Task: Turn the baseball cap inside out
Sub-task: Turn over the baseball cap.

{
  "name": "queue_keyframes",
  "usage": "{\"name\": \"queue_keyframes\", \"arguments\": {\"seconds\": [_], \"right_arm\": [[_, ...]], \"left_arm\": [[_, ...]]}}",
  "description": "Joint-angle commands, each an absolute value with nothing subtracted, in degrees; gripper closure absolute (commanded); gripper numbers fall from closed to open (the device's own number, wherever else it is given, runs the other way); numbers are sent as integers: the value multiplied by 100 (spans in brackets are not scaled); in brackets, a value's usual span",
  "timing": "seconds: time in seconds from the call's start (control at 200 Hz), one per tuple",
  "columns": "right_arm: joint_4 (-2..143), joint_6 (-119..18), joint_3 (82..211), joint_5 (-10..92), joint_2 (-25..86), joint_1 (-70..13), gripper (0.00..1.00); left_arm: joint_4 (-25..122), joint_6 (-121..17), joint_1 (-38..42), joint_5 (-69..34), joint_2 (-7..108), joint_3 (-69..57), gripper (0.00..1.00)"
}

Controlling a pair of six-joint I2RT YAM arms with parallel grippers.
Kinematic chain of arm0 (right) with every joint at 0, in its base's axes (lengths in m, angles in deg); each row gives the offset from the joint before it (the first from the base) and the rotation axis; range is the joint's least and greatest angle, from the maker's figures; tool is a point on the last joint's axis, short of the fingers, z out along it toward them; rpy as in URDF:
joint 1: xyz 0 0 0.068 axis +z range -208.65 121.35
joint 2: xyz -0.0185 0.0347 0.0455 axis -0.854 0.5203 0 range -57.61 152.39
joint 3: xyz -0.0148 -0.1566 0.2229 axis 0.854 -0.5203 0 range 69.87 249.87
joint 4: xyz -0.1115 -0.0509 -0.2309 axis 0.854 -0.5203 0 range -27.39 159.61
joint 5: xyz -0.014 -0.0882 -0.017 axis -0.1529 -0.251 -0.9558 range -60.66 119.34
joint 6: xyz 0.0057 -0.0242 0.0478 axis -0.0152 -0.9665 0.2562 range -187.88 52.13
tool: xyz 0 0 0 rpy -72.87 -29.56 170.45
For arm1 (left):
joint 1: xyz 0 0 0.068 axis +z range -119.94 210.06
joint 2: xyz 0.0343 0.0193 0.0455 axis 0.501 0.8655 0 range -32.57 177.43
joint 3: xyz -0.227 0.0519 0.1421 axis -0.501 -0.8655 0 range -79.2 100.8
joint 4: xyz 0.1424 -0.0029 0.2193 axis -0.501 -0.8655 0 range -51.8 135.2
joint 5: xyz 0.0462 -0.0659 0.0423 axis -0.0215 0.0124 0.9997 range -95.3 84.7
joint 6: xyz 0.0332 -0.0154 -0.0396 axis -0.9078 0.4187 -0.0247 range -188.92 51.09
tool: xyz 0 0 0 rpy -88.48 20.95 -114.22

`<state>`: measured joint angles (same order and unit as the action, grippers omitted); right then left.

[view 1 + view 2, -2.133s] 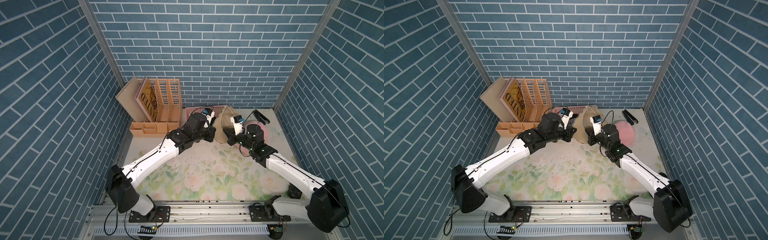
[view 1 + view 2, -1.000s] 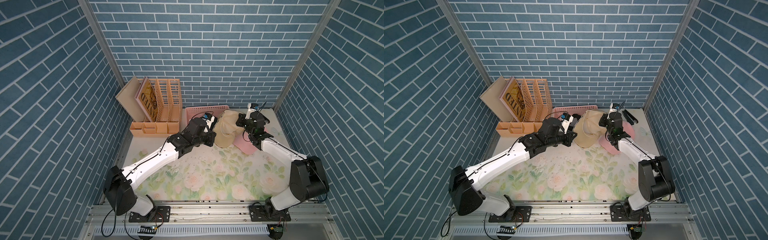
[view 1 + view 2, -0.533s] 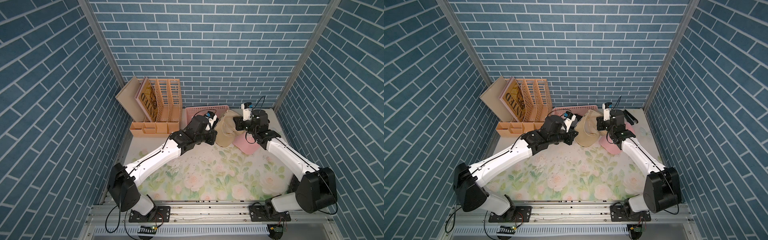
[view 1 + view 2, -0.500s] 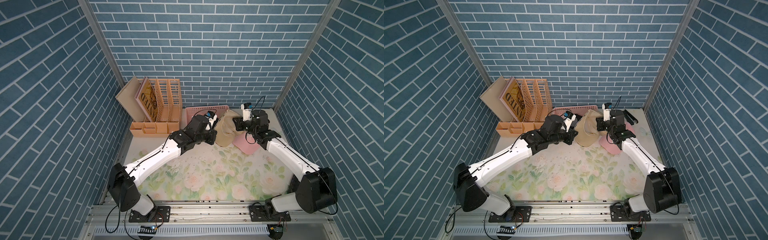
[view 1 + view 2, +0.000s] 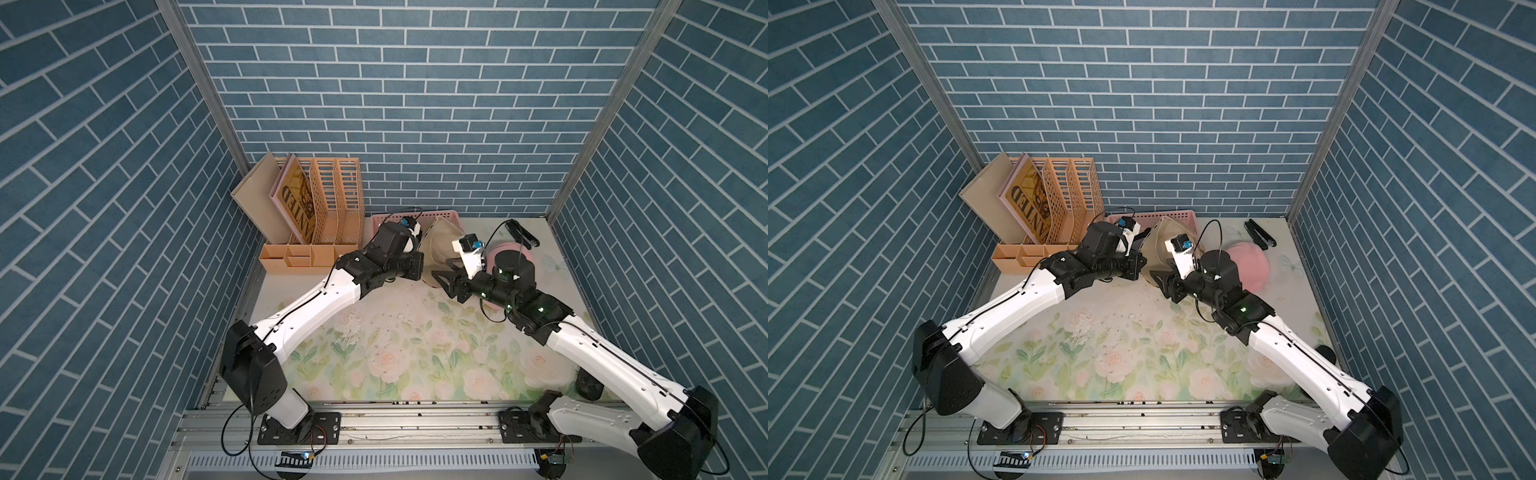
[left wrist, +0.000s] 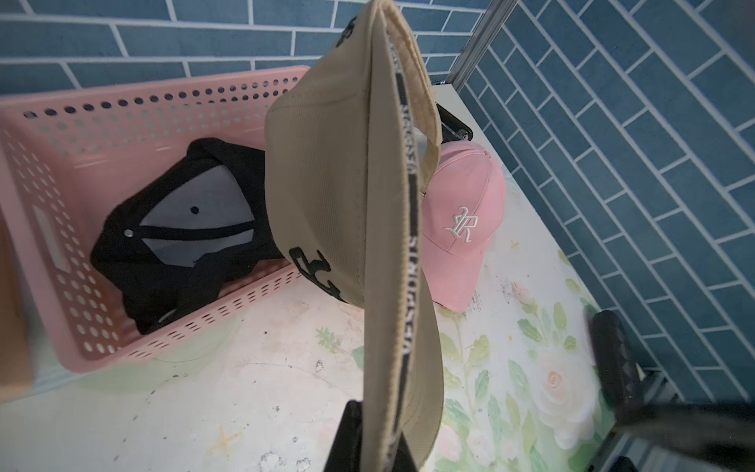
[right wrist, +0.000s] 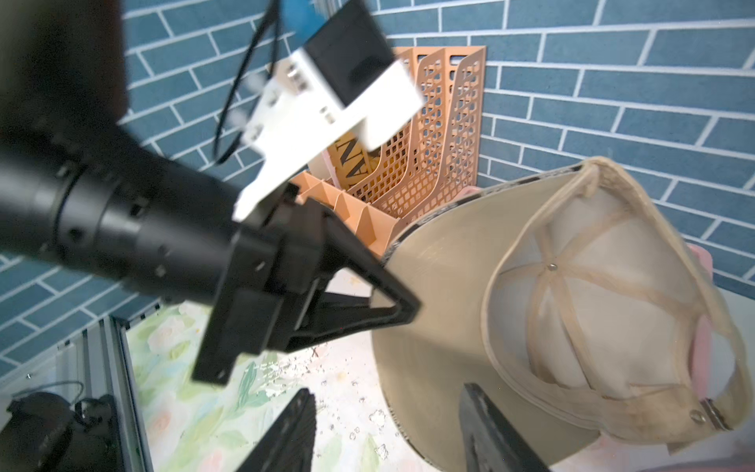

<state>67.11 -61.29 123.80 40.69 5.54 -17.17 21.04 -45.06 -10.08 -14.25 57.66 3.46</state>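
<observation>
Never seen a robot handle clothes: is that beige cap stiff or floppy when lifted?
The brim juts flat from the left gripper's shut jaws: probably stiff. The crown's thin panels pucker between seams: likely soft. One pinch holds the beige cap up, so seemingly light.

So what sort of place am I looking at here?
Probably a staged robot test booth, not a real room: brick-print wall panels box in a floral tabletop, the left arm and right arm are mounted on an aluminium rail, and props like a file organizer stand by.
</observation>
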Motion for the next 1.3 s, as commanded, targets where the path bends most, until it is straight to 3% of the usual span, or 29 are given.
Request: {"name": "queue_keyframes", "arguments": {"seconds": [0.0, 0.475, 0.695, 0.74, 0.83, 0.95, 1.055, 1.14, 1.215, 1.295], "right_arm": [[7102, -7049, 12047, 3445, 436, -1361, 39], [7603, -8330, 12311, -44, 1474, -285, 36], [8055, -8762, 12345, -583, 1549, -285, 38], [8169, -8863, 12317, -664, 1583, -291, 43], [8234, -8923, 12336, -563, 1673, -384, 67], [8142, -8938, 12380, -277, 1762, -487, 89], [8026, -8809, 12382, 129, 1637, -563, 99], [7733, -8612, 12432, 538, 1430, -655, 100], [7351, -8330, 12544, 1117, 1205, -840, 100], [6970, -7981, 12679, 1928, 938, -1097, 100]], "left_arm": [[2278, -3789, -850, -2220, 5883, 667, 100], [2104, -3134, -641, -3081, 5918, 945, 100], [2126, -3162, -637, -3392, 5872, 851, 100], [2160, -3164, -641, -3451, 5851, 813, 100], [2280, -3130, -641, -3591, 5789, 691, 100], [2445, -3096, -635, -3649, 5658, 519, 100], [2408, -3145, -636, -3543, 5590, 526, 100], [2205, -3308, -561, -3352, 5606, 696, 100], [1734, -3759, -497, -2809, 5663, 1075, 71], [1221, -4256, -365, -2146, 5755, 1563, 58]]}}
